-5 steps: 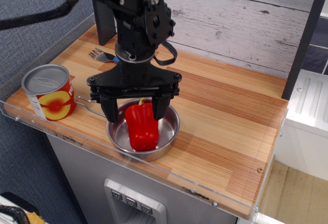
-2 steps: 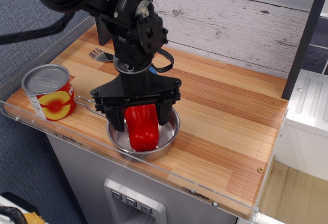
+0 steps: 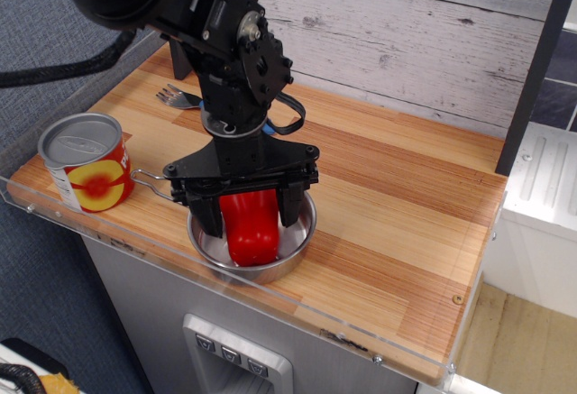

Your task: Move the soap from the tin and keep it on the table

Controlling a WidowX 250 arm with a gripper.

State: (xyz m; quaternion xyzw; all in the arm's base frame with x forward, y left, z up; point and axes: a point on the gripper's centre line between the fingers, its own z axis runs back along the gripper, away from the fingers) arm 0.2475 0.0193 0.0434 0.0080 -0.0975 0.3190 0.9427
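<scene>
My hand is down over the tin, one finger on each side of the soap. Both fingers are beside its red flanks, but I cannot tell whether they press it or merely bracket it, so I cannot say if I am gripping.

The soap lies in the tin, inside the rim. Its long axis runs from the back wall toward the front edge of the bench, tipped a little, with the rounded blunt end nearest the front and low in the tin. The far end is tucked under my hand, so the stem is hidden.

The tin sits near the front edge of the bench, left of the middle. Its thin wire handle sticks out to the left, toward the can, which stands upright at the front left corner, apart from the tin. A fork lies near the back left, behind my arm, tines to the left.
</scene>
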